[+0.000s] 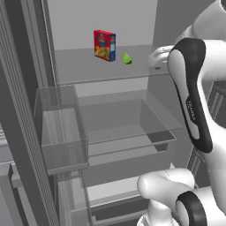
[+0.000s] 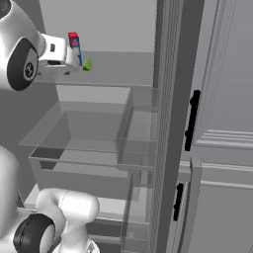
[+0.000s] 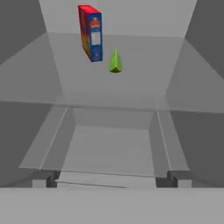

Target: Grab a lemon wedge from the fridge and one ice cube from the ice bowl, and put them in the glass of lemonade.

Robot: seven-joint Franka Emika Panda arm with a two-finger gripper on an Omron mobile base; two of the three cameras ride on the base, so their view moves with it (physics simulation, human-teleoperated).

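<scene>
Inside the open fridge [image 1: 106,70], the lemon wedge [image 1: 126,58] sits on the upper shelf beside a red carton [image 1: 104,45], upper centre of frame. The drawer [image 1: 128,128] below holds nothing visible. The hand view shows the gripper [image 3: 111,178] spread wide, empty, at bottom; the right base view adds neighbouring cabinets [image 2: 222,123].

Only one word can be read anywhere. The upright red, yellow and blue cardboard carton [image 1: 104,45] on the grey fridge shelf [image 1: 88,66] carries printed panels, but they blur into colour patches. The black band on the white robot arm [image 1: 193,110] bears a small pale word, FRANKA.
</scene>
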